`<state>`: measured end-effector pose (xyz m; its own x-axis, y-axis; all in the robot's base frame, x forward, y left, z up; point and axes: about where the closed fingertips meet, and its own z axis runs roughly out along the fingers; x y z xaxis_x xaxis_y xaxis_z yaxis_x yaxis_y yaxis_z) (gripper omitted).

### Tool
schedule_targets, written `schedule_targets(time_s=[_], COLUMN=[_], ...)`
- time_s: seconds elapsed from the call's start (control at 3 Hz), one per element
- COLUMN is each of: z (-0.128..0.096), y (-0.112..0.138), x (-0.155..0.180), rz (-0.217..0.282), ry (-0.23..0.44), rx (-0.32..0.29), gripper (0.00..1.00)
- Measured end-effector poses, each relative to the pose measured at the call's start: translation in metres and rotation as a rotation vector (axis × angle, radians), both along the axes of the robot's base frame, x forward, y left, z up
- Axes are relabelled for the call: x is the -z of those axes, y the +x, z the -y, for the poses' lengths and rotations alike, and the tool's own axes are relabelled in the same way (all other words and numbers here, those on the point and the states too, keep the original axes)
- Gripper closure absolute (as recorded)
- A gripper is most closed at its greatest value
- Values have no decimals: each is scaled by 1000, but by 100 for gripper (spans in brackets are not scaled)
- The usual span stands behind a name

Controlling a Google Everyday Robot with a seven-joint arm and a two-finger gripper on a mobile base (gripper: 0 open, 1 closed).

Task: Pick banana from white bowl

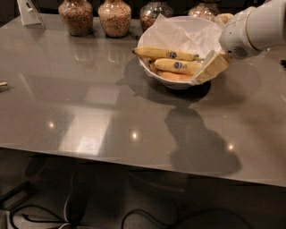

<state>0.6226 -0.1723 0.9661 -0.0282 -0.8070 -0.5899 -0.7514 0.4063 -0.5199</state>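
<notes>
The white bowl (152, 33), lined with crumpled white paper, stands at the back right of the grey table. Three bananas lie in it. The banana (166, 65), plump, bright yellow and with a blue sticker, lies in the middle. A longer, slimmer stickered banana (154, 53) lies behind it. A duller orange-yellow one (172, 77) lies in front. My gripper (210, 68), cream-coloured on a white arm, is at the bowl's right rim, right next to the banana's right end. It holds nothing that I can see.
Several glass jars of grains and nuts (114, 17) stand in a row behind the bowl. A white card stand (29, 11) is at the back left. A small object (2, 84) lies at the table's left edge. Cables lie on the floor below the front edge.
</notes>
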Motion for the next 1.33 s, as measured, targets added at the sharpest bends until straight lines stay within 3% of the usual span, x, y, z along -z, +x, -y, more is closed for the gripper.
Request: schedule_targets(time_s=[0.33,1.0,1.33], z=[2,13,16], y=[1,31,36], x=[-1,13,26], rz=[23,58,39], ry=[-10,-29,-34], rx=[7,44,50], gripper=[0,31,28])
